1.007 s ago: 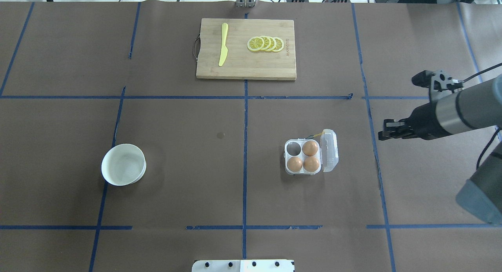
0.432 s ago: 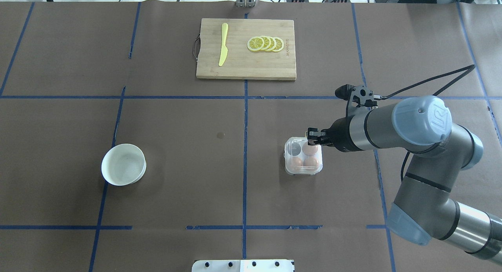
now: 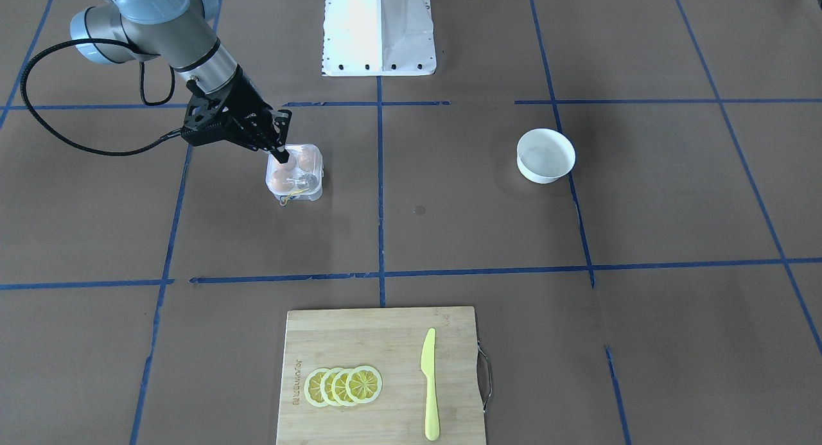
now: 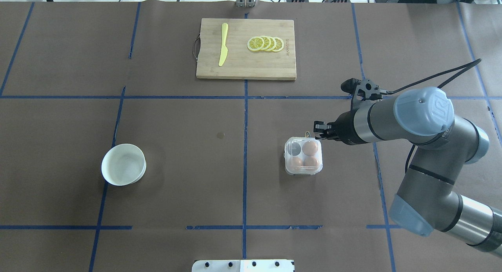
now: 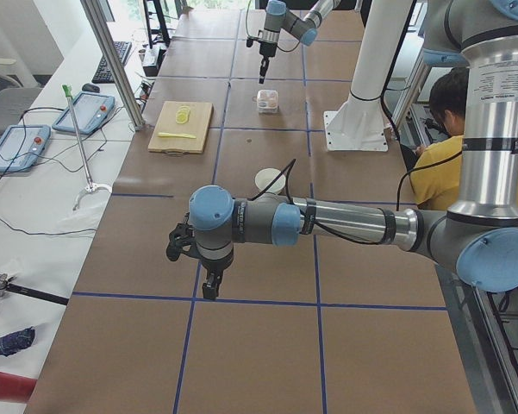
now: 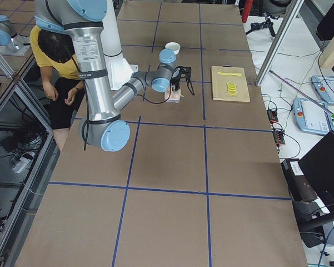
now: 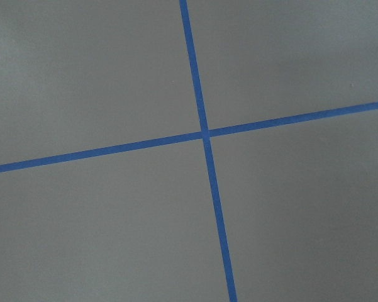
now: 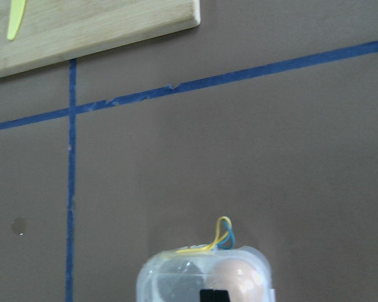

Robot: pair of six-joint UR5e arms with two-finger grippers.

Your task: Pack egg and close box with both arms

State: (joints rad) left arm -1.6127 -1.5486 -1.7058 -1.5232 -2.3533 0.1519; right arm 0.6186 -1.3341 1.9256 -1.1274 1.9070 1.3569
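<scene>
The clear box [image 4: 304,167] stands right of the table's middle with its lid down and a yellow string at its far edge. It also shows in the front view [image 3: 302,189] and the right wrist view [image 8: 176,277]. Three brown eggs [image 4: 310,148] lie inside it and one cell looks dark. My right gripper [image 4: 317,134] hovers just over the box's far right corner, fingers together, holding nothing. In the front view its tip [image 3: 281,155] is above the lid. My left gripper [image 5: 209,289] shows only in the left side view, far from the box. I cannot tell whether it is open or shut.
A white bowl [image 4: 123,164] stands at the left and looks empty. A wooden cutting board [image 4: 246,68] with a yellow knife [image 4: 223,44] and lemon slices [image 4: 265,44] lies at the far middle. The white robot base [image 3: 379,27] is at the near edge.
One second ago the lid stood open and my right arm was off to the right. It swung in, the lid came down, and the gripper has since drawn back slightly from the lid.
</scene>
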